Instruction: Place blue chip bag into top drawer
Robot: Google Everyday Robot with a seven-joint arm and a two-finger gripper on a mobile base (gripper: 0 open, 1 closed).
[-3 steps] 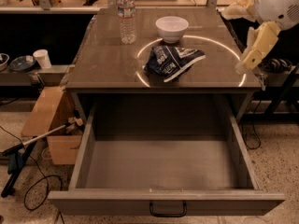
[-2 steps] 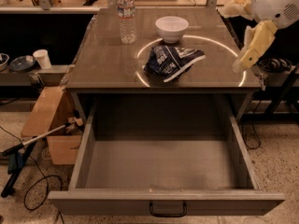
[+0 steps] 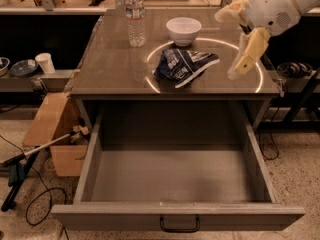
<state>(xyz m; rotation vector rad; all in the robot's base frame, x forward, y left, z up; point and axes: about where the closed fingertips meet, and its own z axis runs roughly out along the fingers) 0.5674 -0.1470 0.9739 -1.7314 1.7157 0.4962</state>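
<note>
The blue chip bag [image 3: 184, 66], crumpled dark navy foil with white lettering, lies on the tabletop [image 3: 115, 69] inside a bright ring of light, just in front of the white bowl. The top drawer [image 3: 175, 176] is pulled fully open below the tabletop; its grey box holds nothing, and a small black handle [image 3: 179, 227] sits on the front panel. My gripper [image 3: 229, 44] hovers over the right part of the tabletop, to the right of the bag and apart from it. Its pale yellow fingers [image 3: 248, 53] are spread open and hold nothing.
A white bowl [image 3: 183, 30] and a clear water bottle [image 3: 135, 15] stand at the back of the tabletop. A cardboard box [image 3: 55, 129] and cables lie on the floor to the left. A side shelf at the left holds a white cup [image 3: 46, 62] and dishes.
My gripper has moved left over the tabletop, closer to the chip bag. The bag, the bowl, the bottle and the drawer have not moved.
</note>
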